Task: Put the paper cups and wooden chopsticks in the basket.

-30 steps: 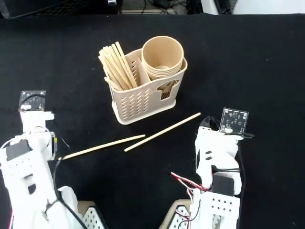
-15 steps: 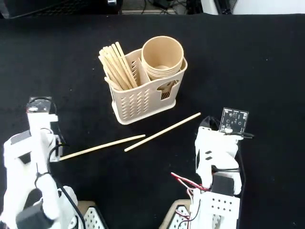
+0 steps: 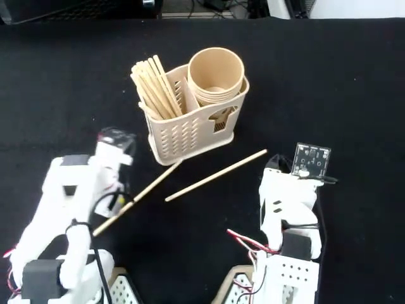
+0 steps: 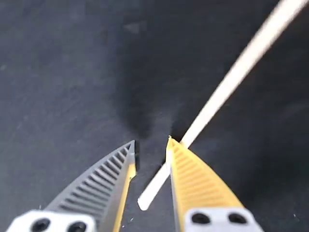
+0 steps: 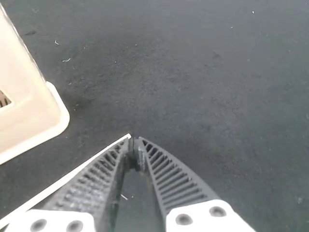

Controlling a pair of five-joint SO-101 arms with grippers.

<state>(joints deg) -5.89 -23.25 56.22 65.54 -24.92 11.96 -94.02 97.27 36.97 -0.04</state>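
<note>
Black all over, the bench (image 3: 342, 76) carries the basket (image 3: 183, 136) toward its far middle when seen from above, within reach of both my arms. Its two compartments keep the goods sorted: a bundle of wooden chopsticks (image 3: 154, 88) leans upright in one and a nested stack of paper cups (image 3: 215, 75) fills the other. Two sticks lie outside it, so I judge the job nearly done. One loose chopstick (image 3: 152, 187) runs aslant from beside the basket's foot back under my left arm (image 3: 69, 196). The second chopstick (image 3: 215, 175) lies between the basket and my right arm (image 3: 288, 202).

Through the left wrist camera, my left jaws are released, parted only narrowly and pointed down at the bench. The near end of the loose chopstick (image 4: 224, 92) lies in the gap, close against the yellow side. That straddle suits a pinch near the stick's end, though I expect such a hold would let the long free end swing.

Through the right wrist camera, my right jaws are clenched on nothing, tips together just above the bench. The second chopstick (image 5: 63, 180) ends beside them, and a corner of the basket (image 5: 29, 111) stands nearby. I judge this a waiting posture.
</note>
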